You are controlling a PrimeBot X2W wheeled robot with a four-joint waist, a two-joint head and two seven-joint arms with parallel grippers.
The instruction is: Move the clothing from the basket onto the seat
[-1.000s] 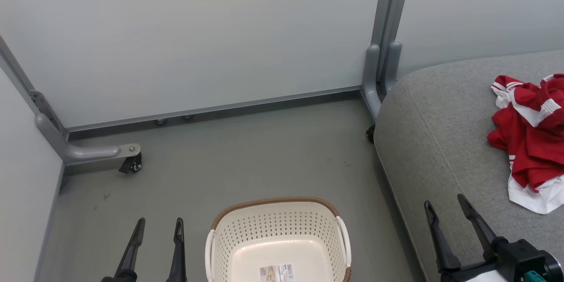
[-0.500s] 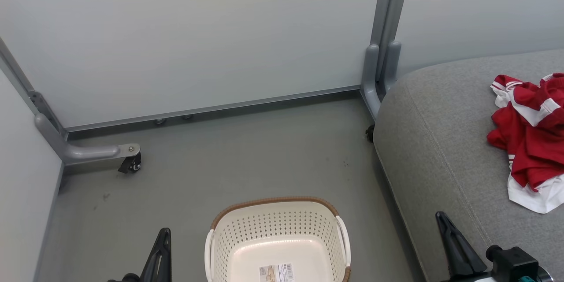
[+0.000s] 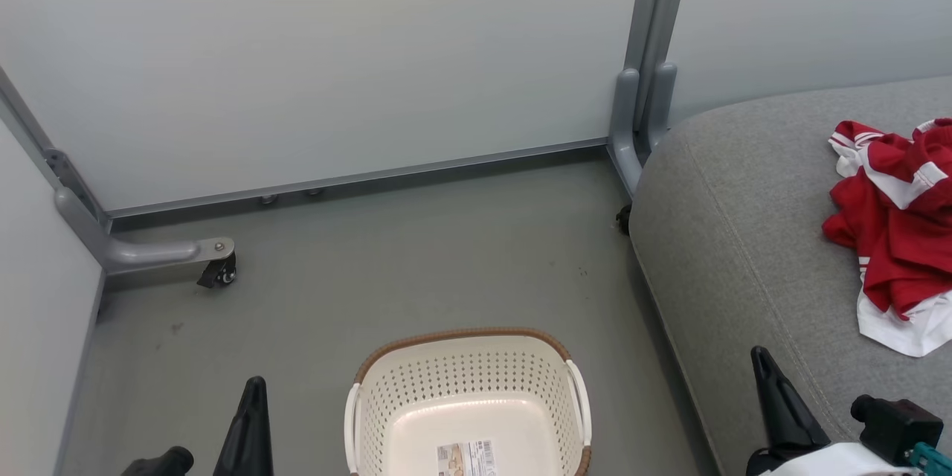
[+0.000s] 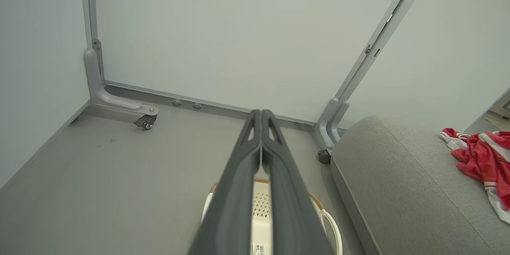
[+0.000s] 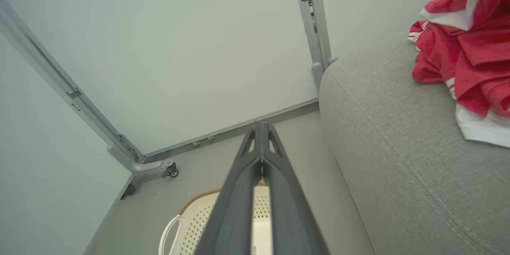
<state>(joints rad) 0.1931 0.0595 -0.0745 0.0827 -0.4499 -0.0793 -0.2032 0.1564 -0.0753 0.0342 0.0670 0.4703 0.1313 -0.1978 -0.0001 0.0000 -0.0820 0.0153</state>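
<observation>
The cream perforated basket (image 3: 461, 379) stands on the floor at the bottom middle of the head view, with nothing in it but the label on its base. The red and white clothing (image 3: 896, 238) lies crumpled on the grey seat (image 3: 744, 238) at the right. My left gripper (image 3: 254, 387) is shut and holds nothing, left of the basket. My right gripper (image 3: 760, 357) is shut and holds nothing, over the seat's front edge. In the left wrist view the fingertips (image 4: 261, 114) meet above the basket (image 4: 332, 223). In the right wrist view the clothing (image 5: 470, 59) lies far right on the seat (image 5: 398, 147).
Pale partition panels close off the back and left. A grey foot with a caster wheel (image 3: 217, 271) sticks out at the left, and a grey post (image 3: 643, 89) stands by the seat's corner. Grey floor (image 3: 416, 260) lies between the panels and the basket.
Both grippers went from open to shut and turned a little. The head camera shifted a little, so the whole scene sits slightly higher.
</observation>
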